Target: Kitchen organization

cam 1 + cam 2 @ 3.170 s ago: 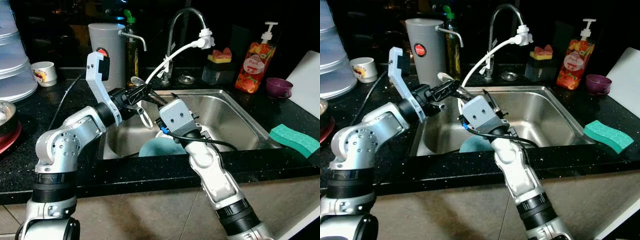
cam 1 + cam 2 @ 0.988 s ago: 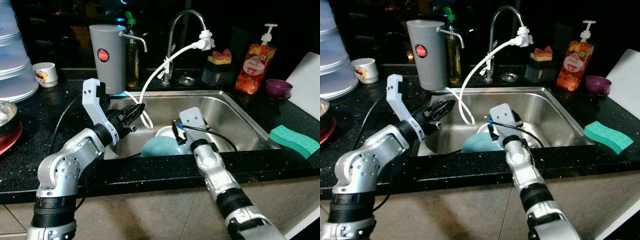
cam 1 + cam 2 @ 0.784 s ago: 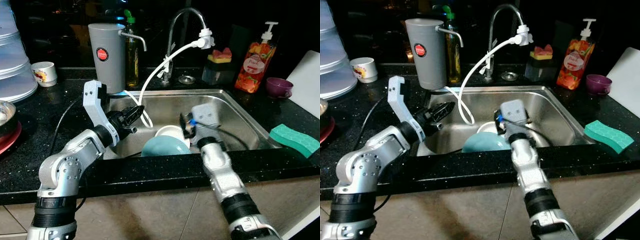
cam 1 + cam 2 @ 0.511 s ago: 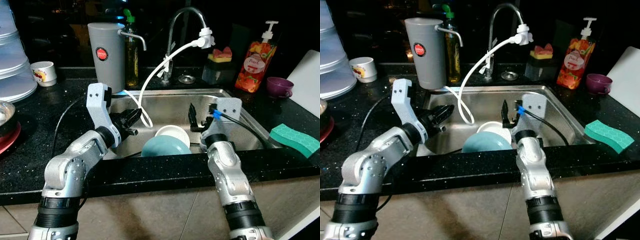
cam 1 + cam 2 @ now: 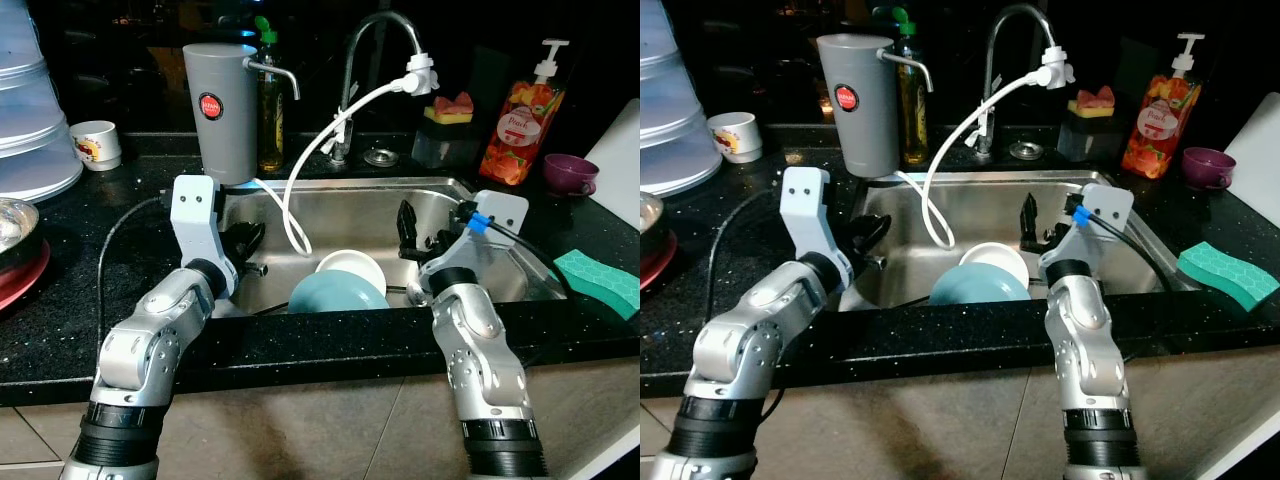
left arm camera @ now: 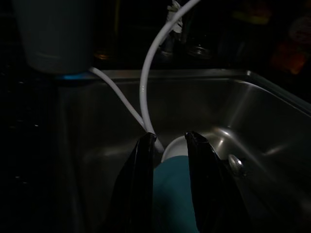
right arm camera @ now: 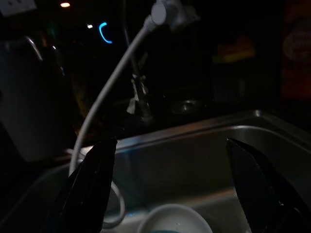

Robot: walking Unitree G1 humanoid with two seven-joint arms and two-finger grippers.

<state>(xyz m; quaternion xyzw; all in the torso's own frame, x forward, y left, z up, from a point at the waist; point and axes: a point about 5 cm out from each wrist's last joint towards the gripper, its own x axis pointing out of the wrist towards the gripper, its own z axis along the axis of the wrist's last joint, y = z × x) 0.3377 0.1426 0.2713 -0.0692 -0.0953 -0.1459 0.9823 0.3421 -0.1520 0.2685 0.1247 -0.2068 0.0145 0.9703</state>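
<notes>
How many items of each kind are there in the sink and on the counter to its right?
Bowls in the sink: 2, teal bowl and white bowl.
Sponges: 1, green sponge.
Soap bottles: 1, orange pump bottle.
Cups: 1, purple cup.
Spoons in the sink: 1, metal spoon.
Total: at least 6.

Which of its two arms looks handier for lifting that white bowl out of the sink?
Probably the right. Its gripper hangs open just beside the white bowl. The left gripper sits farther off, fingers nearly together, beyond the white hose.
</notes>
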